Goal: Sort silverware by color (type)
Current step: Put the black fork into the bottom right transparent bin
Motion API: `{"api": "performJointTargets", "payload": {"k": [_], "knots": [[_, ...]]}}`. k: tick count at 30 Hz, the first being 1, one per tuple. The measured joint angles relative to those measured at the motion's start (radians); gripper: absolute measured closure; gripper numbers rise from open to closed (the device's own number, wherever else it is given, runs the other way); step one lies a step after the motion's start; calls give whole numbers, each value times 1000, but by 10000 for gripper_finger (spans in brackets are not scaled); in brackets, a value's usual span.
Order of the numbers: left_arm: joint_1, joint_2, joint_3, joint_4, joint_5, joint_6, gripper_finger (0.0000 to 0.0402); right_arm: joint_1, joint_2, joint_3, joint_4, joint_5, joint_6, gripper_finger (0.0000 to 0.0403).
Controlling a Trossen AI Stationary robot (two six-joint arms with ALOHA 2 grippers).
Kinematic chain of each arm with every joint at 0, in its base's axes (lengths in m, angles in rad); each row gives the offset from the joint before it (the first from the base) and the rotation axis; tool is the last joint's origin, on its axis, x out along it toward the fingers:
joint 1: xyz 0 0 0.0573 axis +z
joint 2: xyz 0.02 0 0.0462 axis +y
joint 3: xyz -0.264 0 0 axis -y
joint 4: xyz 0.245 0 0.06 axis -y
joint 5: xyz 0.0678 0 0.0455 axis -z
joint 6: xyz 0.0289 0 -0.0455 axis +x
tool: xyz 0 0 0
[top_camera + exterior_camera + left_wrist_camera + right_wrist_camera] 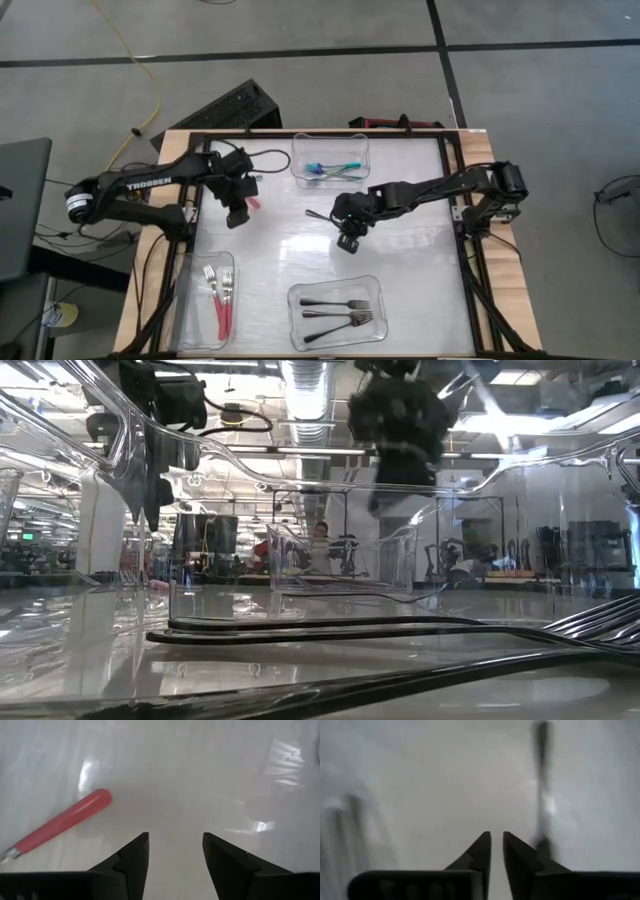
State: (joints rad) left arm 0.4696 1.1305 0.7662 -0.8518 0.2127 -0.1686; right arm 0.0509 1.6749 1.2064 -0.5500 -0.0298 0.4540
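**Forks mostly binned, two loose on the tabletop**

Red-handled fork (60, 825) lies loose on the tabletop (400, 270), just beside the left claw (236, 215); only its handle shows in the left wrist view. Left claw (175, 852) hovers over it, fingers spread, holding nothing.

Dark fork (318, 213) lies loose near mid-tabletop, just beside the right claw (347, 240). Right claw (497, 850) nearly closed, a thin gap between the fingers, nothing held between them.

Two more red-handled forks (222, 295) in the clear bin (180, 300) at front left. Three black forks (338, 312) in the front-centre bin (297, 340). Teal forks (330, 170) in the rear bin (298, 145).
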Motion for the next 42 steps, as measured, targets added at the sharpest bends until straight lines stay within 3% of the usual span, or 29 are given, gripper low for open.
{"api": "performJointTargets", "payload": {"k": [7,11,16,20,25,26,31,35,42], "knots": [[-86,0,0,10,-10,-35,233,2,93,-2,14,216,-108,237],[-139,-6,0,20,-8,-66,233,-1,182,0,49,223,-141,197],[-202,-16,0,53,-8,-103,233,-5,287,5,74,224,-102,184],[-236,-21,0,65,-11,-128,233,-13,331,9,50,183,-57,225],[-271,-22,0,58,-12,-151,233,8,321,7,43,159,-62,368],[-279,-28,0,57,-13,-154,233,9,312,5,40,164,-62,379],[-313,-69,0,55,-14,-150,233,18,234,-6,7,169,-35,380],[-316,-149,0,62,-21,-135,233,43,98,-3,8,173,-40,380],[-312,-301,0,66,-220,-130,233,145,-134,-3,75,184,-44,380]]}}
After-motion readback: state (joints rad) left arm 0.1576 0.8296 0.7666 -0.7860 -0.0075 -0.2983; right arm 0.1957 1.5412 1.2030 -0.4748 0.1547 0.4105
